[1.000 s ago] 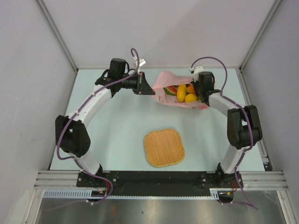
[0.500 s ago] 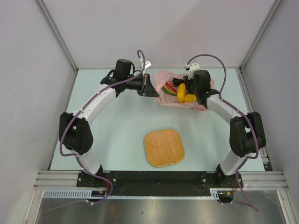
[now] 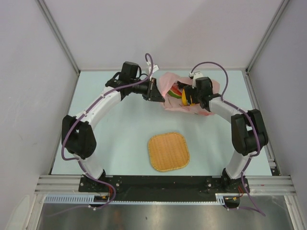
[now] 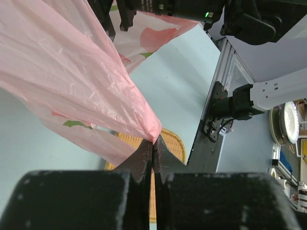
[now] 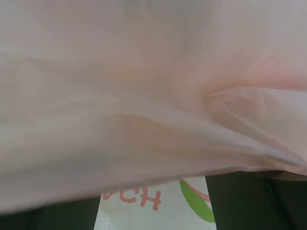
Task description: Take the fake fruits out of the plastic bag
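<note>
Fake fruits (image 3: 185,96) are sitting inside the plastic bag (image 3: 169,80), which is lying on the far half of the surface (image 3: 120,124), close to the back wall and a little right of centre. A red and green watermelon slice (image 3: 174,91) and a yellow piece are showing through the bag's mouth; the others are being hidden by plastic and by the right arm. Bare surface is stretching out left of the bag and between the bag and the woven tray (image 3: 168,151), which is lying well apart from it near the arm bases, while the rail on the right is leaving a narrower strip. The left arm is arching out with its elbow wide to the left and its forearm running level toward the bag, and the left tool (image 4: 153,143) is pressing its fingers together on a gathered fold of the bag's left edge, pulling the film taut and off the surface. The right arm is bending at the right side and reaching back and left, with the right tool (image 3: 194,94) sitting in the bag's mouth among the fruits. Pink film is covering the right wrist view, but that tool is spread.
</note>
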`<state>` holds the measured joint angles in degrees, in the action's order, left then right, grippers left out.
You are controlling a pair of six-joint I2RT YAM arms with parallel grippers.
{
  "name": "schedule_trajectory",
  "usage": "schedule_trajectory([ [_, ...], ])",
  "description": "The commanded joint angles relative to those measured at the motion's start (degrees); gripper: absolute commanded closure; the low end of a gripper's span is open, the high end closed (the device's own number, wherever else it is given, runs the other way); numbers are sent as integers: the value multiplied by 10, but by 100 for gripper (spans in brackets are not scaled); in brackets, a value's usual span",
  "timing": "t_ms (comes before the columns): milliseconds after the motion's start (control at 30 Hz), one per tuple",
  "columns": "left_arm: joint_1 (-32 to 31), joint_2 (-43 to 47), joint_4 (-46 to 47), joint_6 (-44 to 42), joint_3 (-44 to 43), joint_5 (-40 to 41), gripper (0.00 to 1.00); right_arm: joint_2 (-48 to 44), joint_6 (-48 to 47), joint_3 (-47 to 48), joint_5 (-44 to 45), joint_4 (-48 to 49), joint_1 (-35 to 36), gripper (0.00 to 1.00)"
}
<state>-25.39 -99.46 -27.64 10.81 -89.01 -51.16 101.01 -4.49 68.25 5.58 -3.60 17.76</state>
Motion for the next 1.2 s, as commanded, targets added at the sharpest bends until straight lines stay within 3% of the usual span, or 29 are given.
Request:
schedule_trajectory([
  [0, -2, 4, -9, -33, -24, 8, 99, 20, 37, -2, 8, -17, -7, 20],
  [333, -2, -22, -63, -90, -48, 47, 100, 61, 42, -1, -15, -5, -44, 22],
  [467, -4, -25, -66, -98, -53, 55, 100, 45, 27, 1, -43, 5, -48, 49],
  [533, -6, -25, -65, -99, -53, 58, 100, 27, 10, 7, -51, -4, -42, 54],
  [733, -8, -24, -51, -91, -47, 74, 100, -100, -28, 17, -115, -97, 6, 69],
  [1000, -8, -14, -35, -64, -32, 61, 100, -273, -68, 14, -163, -190, 67, 74],
  [1167, -7, -10, -37, -65, -28, 90, 100, -373, -103, -46, -217, -245, 132, 76],
])
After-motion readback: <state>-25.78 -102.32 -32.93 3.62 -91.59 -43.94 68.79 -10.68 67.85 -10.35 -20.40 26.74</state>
